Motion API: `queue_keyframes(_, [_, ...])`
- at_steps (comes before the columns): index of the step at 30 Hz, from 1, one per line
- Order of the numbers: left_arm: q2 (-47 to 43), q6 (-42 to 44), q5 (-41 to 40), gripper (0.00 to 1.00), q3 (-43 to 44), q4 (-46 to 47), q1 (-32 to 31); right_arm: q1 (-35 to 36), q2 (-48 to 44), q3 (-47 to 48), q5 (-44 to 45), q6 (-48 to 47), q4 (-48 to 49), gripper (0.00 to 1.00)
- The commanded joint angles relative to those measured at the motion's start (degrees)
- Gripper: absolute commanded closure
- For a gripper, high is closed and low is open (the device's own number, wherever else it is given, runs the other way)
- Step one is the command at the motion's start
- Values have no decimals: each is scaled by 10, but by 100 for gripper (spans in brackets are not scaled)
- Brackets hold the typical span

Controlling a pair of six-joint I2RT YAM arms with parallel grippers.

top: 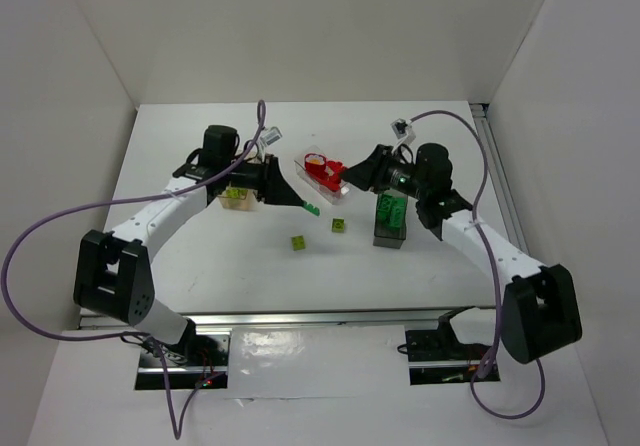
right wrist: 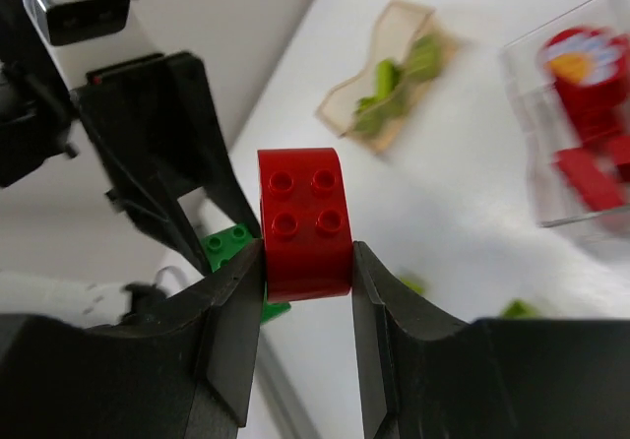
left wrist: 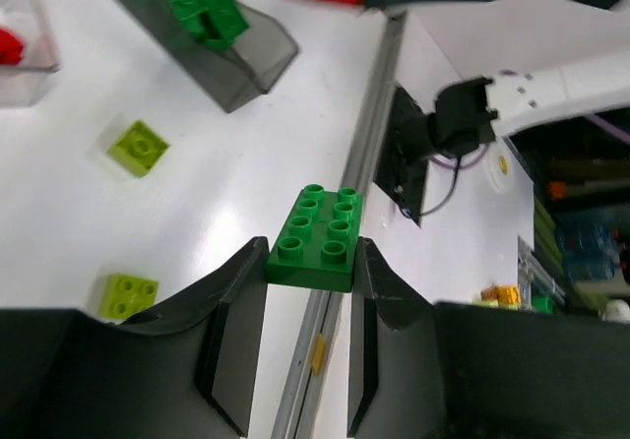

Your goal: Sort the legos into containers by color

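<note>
**Both claws loaded, two bricks loose**

Top: the left claw point(top: 308, 207) gripped a green brick point(top: 313, 210) above the counter point(top: 200, 266), between the tan tub point(top: 236, 198) and the clear tub point(top: 322, 188). The right claw point(top: 346, 177) held a red brick point(top: 333, 171) at the clear tub's right end. The dark tub point(top: 390, 234) held green ones. Two yellow-green bricks point(top: 298, 243) lay loose on the counter.

Left wrist: jaws were closed on the green brick's flat side walls, studs facing the camera.

Right wrist: the same pinch on the red brick.

Handling, my read: light, rigid, slick plastic. Pinch opposite flat walls squarely and avoid studs and corners, or it may twist out.
</note>
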Motion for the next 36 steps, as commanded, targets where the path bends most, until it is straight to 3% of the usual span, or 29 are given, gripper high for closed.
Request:
queue_keyframes(1, [12, -18, -56, 100, 23, -19, 16, 10, -45, 56, 163, -134, -207, 100])
queue_keyframes(4, [21, -59, -174, 100, 41, -42, 42, 25, -52, 64, 263, -151, -253, 100])
queue_keyframes(7, [40, -77, -326, 100, 102, -147, 48, 37, -52, 59, 330, -151, -277, 100])
queue_keyframes(9, [46, -101, -378, 100, 132, -204, 48, 42, -57, 48, 361, -151, -290, 100])
queue_keyframes(14, [16, -141, -472, 100, 132, -199, 31, 53, -57, 43, 380, -151, -296, 100])
queue_keyframes(17, [3, -146, -482, 100, 127, -193, 24, 59, -62, 43, 380, -161, -303, 100])
queue_keyframes(21, [2, -132, -437, 100, 134, -193, 5, 65, -62, 43, 437, -161, -329, 100])
queue_keyframes(25, [24, -170, -400, 100, 134, -125, -90, 65, -89, 38, 557, -109, -370, 100])
queue_keyframes(32, [140, -249, -428, 100, 192, -10, -209, 59, -204, 2, 717, -15, -435, 100])
queue_keyframes(36, [218, -272, -473, 100, 258, 2, -258, 53, -251, 2, 765, -2, -461, 100])
